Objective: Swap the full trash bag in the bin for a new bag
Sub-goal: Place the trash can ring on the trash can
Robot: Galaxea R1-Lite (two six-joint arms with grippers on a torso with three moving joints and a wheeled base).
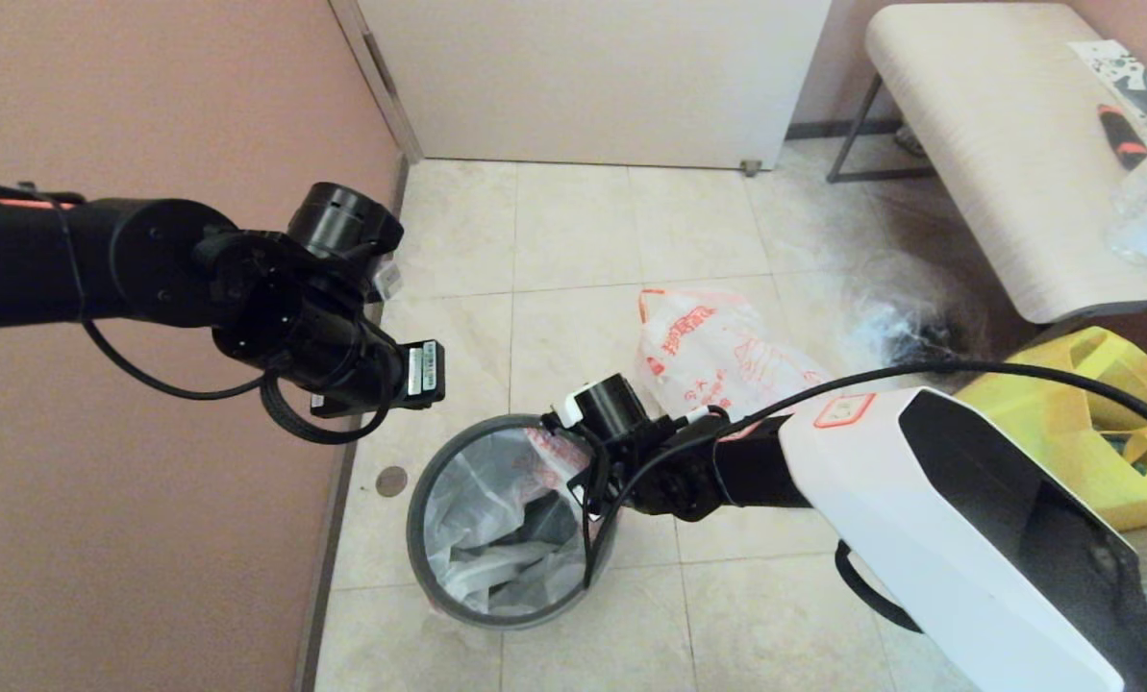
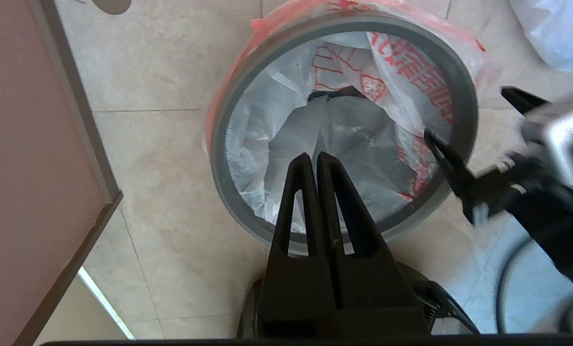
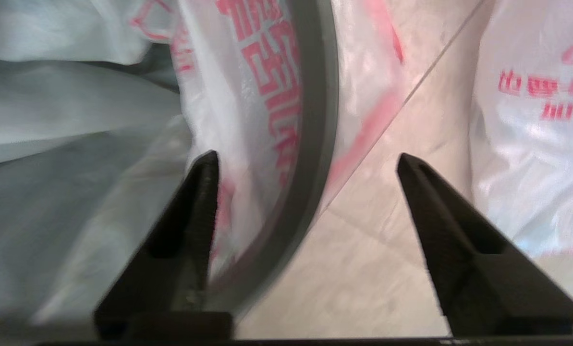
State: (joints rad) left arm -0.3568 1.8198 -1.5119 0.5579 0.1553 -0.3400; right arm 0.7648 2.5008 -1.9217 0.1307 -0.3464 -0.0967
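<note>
A: Tiled floor (image 1: 573, 240), pink wall at 9 o'clock. The new bag (image 2: 406, 72) is seen lining the bin (image 2: 461, 96), film folded over the hoop.
B: Right gripper (image 3: 305, 163) is spread, straddling the rim at 3 o'clock, nothing held. Left gripper (image 2: 313, 166) is shut, empty. Full trash bag (image 1: 717, 351) lies at 1 o'clock. Risk: film snagged, liner dragged off.

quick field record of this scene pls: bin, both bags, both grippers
bin: bin on the tiled floor, grey hoop rim
new bag: new bag lining the bin, edge folded over the rim
full trash bag: full trash bag on the floor behind the bin
right gripper: right gripper open, fingers straddling the rim, holding nothing
left gripper: left gripper shut, empty, above the bin
</note>
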